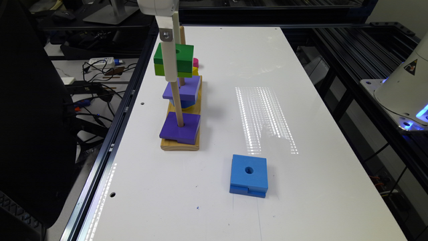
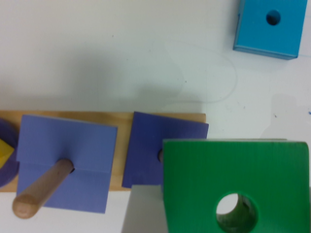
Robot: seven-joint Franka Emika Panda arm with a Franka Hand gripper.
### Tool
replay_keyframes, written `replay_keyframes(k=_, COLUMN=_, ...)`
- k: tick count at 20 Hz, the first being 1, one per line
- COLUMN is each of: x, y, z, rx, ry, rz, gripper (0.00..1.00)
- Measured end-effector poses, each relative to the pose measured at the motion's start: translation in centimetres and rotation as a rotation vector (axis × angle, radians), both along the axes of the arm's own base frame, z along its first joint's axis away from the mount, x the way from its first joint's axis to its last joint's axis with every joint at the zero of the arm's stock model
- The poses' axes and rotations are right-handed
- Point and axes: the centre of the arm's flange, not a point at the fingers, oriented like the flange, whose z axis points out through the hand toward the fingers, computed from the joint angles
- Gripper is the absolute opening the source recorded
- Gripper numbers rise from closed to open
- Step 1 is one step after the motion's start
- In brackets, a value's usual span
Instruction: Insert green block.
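Green two-layer square block (image 1: 174,60), gripped aloft by the gripper's (image 1: 170,75) closed jaws above the wooden peg board (image 1: 180,145), needs its hole centred over a wooden peg (image 2: 41,191) before lowering.

Counts, relative to the wooden base (image 1: 180,144):
- 1 green block (image 1: 182,60), above it
- 2 purple square blocks on it: one at the near end (image 1: 180,129), one mid-base (image 1: 184,88)
- 1 blue square block (image 1: 249,175) on the table, well apart from it
- 2 wooden pegs visible, one (image 1: 177,103) in the near block, one (image 2: 41,189) in the other
- small pink piece (image 1: 196,62) and yellow piece (image 1: 195,71) at the far end, 1 each
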Motion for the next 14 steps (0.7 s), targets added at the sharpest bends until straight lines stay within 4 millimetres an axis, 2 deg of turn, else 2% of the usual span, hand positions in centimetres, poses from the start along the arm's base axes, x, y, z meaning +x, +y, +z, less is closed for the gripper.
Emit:
replay_keyframes(k=7, x=0.11, y=0.0, z=-0.8, rx=0.001, ry=0.006, rz=0.001, gripper=0.0)
replay_keyframes(k=14, x=0.11, y=0.0, z=-0.78, rx=0.0, ry=0.006, rz=0.001, gripper=0.0)
